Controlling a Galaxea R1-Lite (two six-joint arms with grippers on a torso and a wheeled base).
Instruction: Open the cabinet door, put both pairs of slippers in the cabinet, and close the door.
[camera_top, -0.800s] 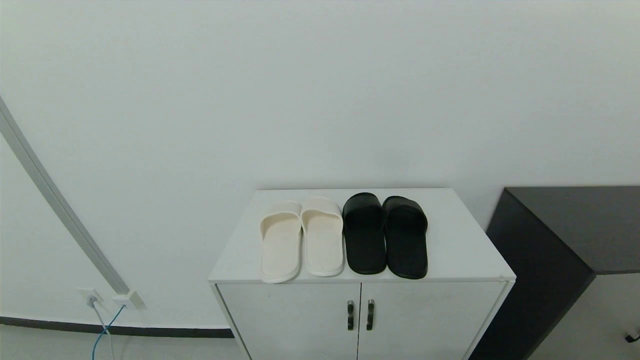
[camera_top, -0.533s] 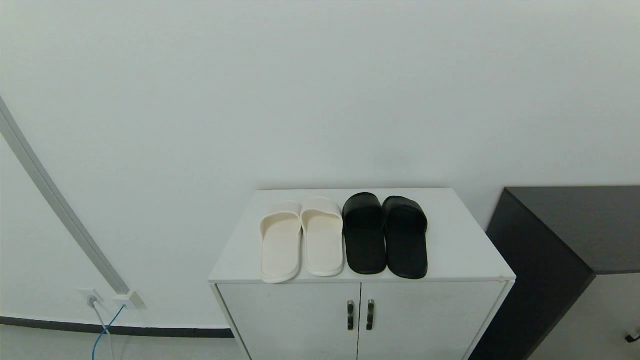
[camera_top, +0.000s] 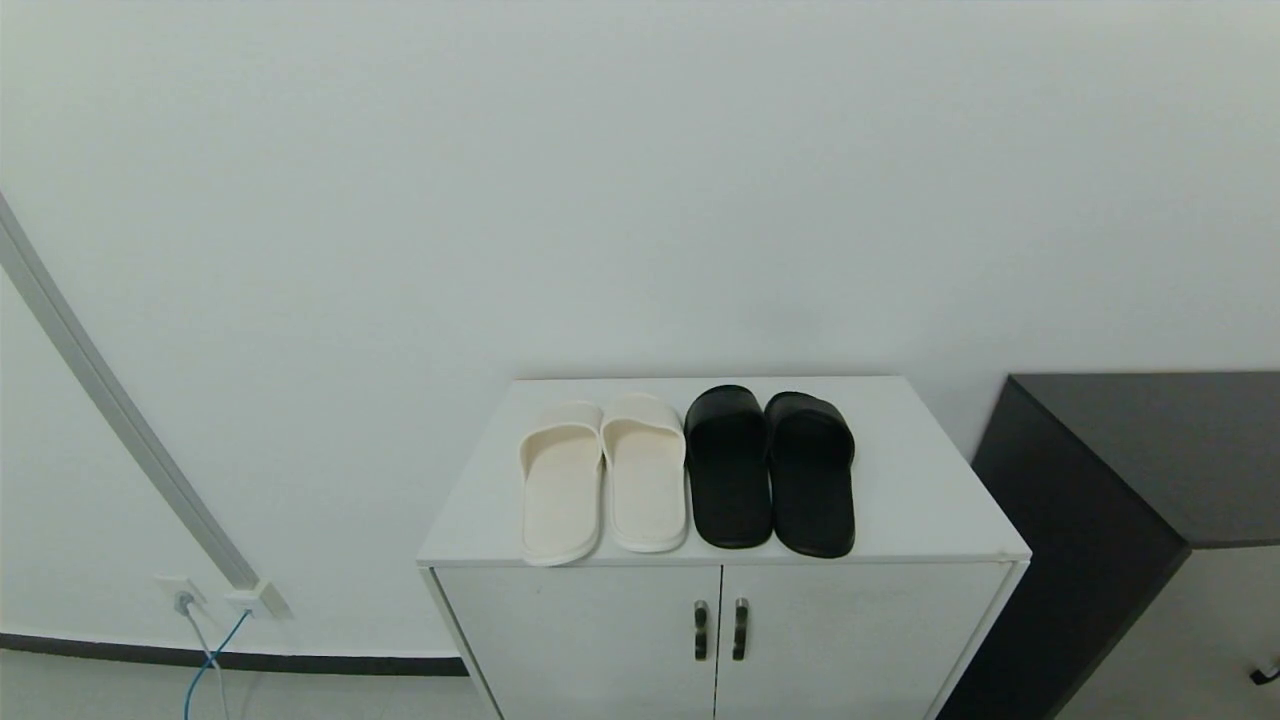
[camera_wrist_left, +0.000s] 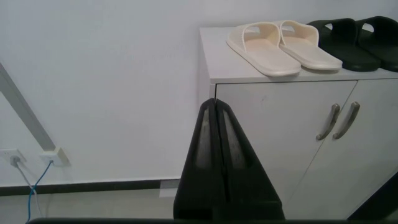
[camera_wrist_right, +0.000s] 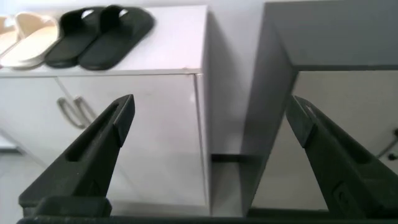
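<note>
A white cabinet (camera_top: 940, 500) stands against the wall with both doors shut; two dark handles (camera_top: 720, 629) meet at the middle seam. On its top lie a cream pair of slippers (camera_top: 603, 478) and, to their right, a black pair of slippers (camera_top: 771, 469). My left gripper (camera_wrist_left: 216, 106) is shut, its fingers pressed together, low and to the left of the cabinet (camera_wrist_left: 273, 118), short of the handles (camera_wrist_left: 339, 120). My right gripper (camera_wrist_right: 208, 112) is open wide, low in front of the cabinet's right corner (camera_wrist_right: 198, 74); the black slippers (camera_wrist_right: 99, 28) lie beyond it.
A dark grey cabinet (camera_top: 1130, 480) stands close on the right, with a narrow gap between it and the white one. On the left wall run a slanted cable duct (camera_top: 110, 400), a socket (camera_top: 180, 592) and a blue cable (camera_top: 205, 665).
</note>
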